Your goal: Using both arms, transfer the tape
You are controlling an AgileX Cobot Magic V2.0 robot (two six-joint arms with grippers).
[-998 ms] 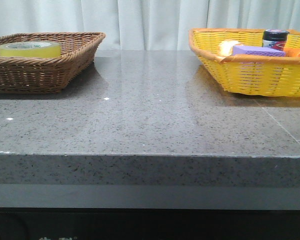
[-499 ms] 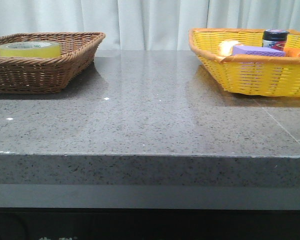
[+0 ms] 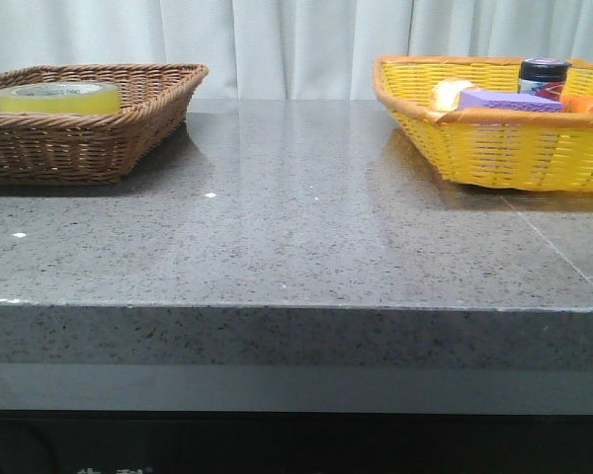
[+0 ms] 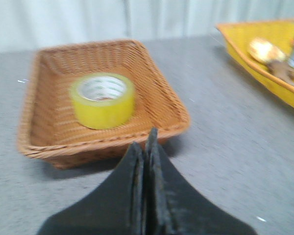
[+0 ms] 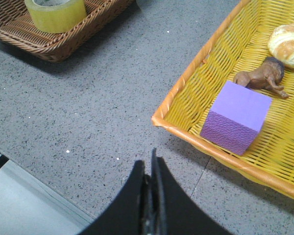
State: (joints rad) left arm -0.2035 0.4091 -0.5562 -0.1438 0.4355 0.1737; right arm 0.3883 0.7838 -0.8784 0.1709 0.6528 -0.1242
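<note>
Nothing has moved in the front view since the earlier frames: baskets, contents and counter stand exactly as before, and neither arm has entered that view. The task has therefore not visibly advanced.

The tape [image 4: 103, 100] lies flat, core upward, inside the brown wicker basket [image 4: 171, 105] at the far left of the grey counter [image 3: 306, 227], untouched and apart from the basket's walls. The left gripper [image 4: 145, 161] sits on the near side of that basket, above the counter, its fingers pressed together and holding nothing. The right gripper [image 5: 150, 181] hangs over the open counter between the two baskets, likewise clenched on nothing. The yellow basket [image 5: 186, 88] at far right holds a purple block [image 5: 236, 117], a small brown animal figure [image 5: 262, 77], a bread roll [image 5: 288, 44] and a dark-lidded jar [image 3: 544, 74].

Judgement: the pick-up has not begun; the left gripper must part its fingers before it can take the tape.
</note>
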